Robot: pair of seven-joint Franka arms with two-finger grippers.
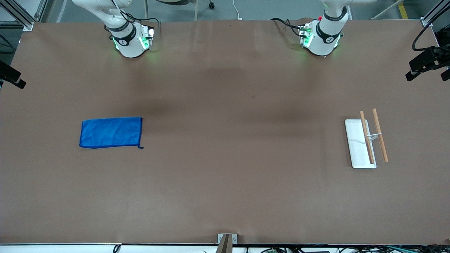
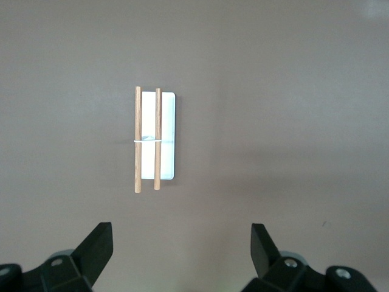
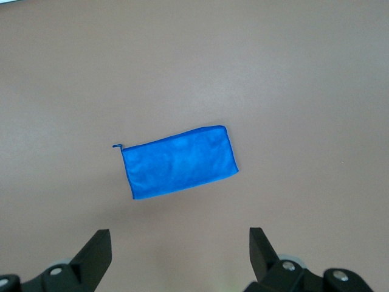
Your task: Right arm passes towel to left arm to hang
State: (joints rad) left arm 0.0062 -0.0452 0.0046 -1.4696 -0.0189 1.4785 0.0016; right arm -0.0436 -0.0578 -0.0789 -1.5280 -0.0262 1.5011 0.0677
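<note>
- While nothing has been picked up yet, the whole job remains: grasp, hand-over, hanging.
- Towel (image 1: 111, 132): bright blue, fuzzy, lying flat on the bench (image 1: 225, 182) toward the right arm's end; small loop at one corner.
- White tray with wooden rods (image 1: 365, 142): toward the left arm's end, well apart from the towel.
- Right gripper (image 3: 179, 255): jaws wide, empty, high over the towel.
- Left gripper (image 2: 181, 249): jaws wide, empty, over the tray; waiting.

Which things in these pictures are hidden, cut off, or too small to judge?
- Front view: both arms are cut off by the top edge; neither gripper shows in full.
- Towel: its underside is hidden; it lies flat.
- Left gripper, right gripper: open, but cut off by the edge.
</note>
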